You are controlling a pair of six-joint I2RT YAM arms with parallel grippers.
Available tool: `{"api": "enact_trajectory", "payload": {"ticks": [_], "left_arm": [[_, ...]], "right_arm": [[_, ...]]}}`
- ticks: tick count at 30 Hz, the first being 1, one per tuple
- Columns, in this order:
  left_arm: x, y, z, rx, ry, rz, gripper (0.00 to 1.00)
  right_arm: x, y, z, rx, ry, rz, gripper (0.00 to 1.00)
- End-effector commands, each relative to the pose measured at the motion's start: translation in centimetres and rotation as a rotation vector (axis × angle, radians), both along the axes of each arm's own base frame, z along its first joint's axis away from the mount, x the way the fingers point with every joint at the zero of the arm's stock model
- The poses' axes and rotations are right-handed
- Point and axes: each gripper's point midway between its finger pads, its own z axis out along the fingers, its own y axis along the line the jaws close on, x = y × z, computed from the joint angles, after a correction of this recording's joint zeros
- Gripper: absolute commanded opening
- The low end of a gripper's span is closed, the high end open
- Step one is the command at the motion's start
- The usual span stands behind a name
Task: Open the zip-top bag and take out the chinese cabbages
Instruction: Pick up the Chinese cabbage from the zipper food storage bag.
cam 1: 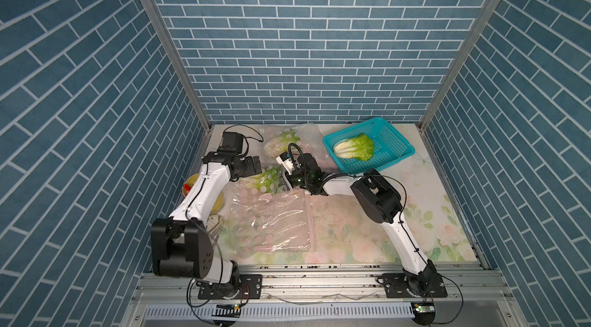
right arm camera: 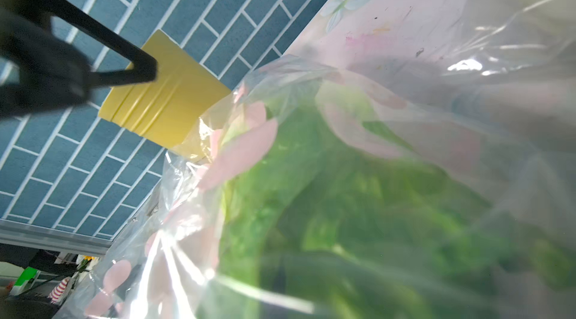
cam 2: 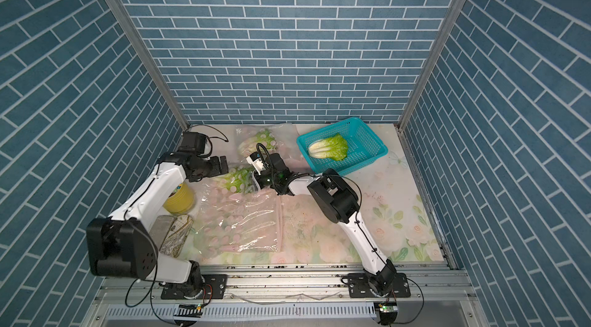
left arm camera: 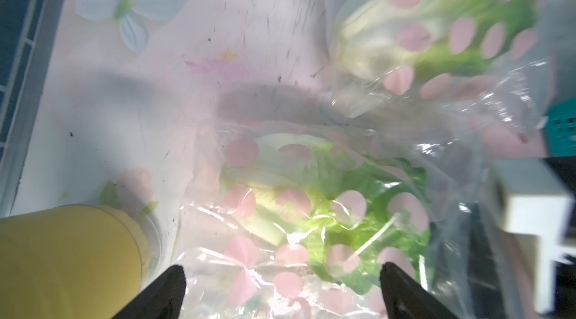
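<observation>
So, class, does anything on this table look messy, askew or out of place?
Nothing spilled, but the dotted plastic bag lies crumpled mid-table, and dark specks and a pink smear mark the tablecloth.

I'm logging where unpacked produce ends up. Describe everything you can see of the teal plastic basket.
The teal plastic basket is rectangular and shallow, with grid-perforated walls and floor under a solid rim. It sits upright on the floral tablecloth, turned at an angle, in the far corner on the right arm's side. One yellow-green chinese cabbage lies on its side inside; nothing else shows in it.
</observation>
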Motion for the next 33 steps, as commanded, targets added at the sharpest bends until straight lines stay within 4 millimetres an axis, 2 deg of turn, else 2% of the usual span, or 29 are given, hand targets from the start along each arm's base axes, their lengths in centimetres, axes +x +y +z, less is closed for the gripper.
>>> {"api": "enact_trajectory", "payload": {"ticks": [1, 4, 7, 9, 11, 19, 25, 27, 28, 31, 33], "left_arm": [[-2.5, -1.4, -0.6, -0.101, 0.040, -0.011, 1.00], [-3.8, -2.5, -0.7, -0.186, 0.041, -0.024, 1.00], [-4.0, -3.4, -0.3, -0.271, 0.013, -0.033, 1.00], [-3.9, -3.9, 0.0, -0.317, -0.002, -0.039, 1.00], [-3.9, -4.1, -0.4, -0.342, 0.001, -0.044, 1.00], [-3.2, -4.5, -2.3, -0.441, -0.009, -0.006, 1.00], [-2.6, -4.0, -4.1, -0.460, 0.005, 0.042, 0.98], [-2.3, -3.5, -4.5, -0.480, -0.013, 0.077, 0.91], [-2.0, -3.3, -4.6, -0.491, -0.024, 0.093, 0.84], [-1.4, -2.7, -5.1, -0.501, -0.035, 0.133, 0.56], [-1.2, -2.3, -6.0, -0.493, -0.015, 0.152, 0.41]], "right_arm": [[1.7, -1.2, 5.4, 0.122, 0.000, -0.062, 0.00], [2.4, -2.3, 6.8, 0.144, 0.011, -0.082, 0.00], [2.8, -3.1, 8.1, 0.155, 0.018, -0.088, 0.00], [3.1, -3.5, 8.1, 0.156, 0.042, -0.093, 0.00], [3.3, -4.1, 10.0, 0.181, 0.040, -0.103, 0.00], [2.9, -4.5, 10.2, 0.179, 0.087, -0.076, 0.00], [2.8, -4.7, 10.1, 0.178, 0.106, -0.077, 0.00], [2.6, -4.7, 9.9, 0.170, 0.115, -0.070, 0.00], [2.5, -4.7, 9.8, 0.167, 0.120, -0.066, 0.00], [2.2, -4.8, 9.5, 0.160, 0.131, -0.058, 0.00], [1.9, -5.0, 9.3, 0.152, 0.137, -0.052, 0.00]]}}
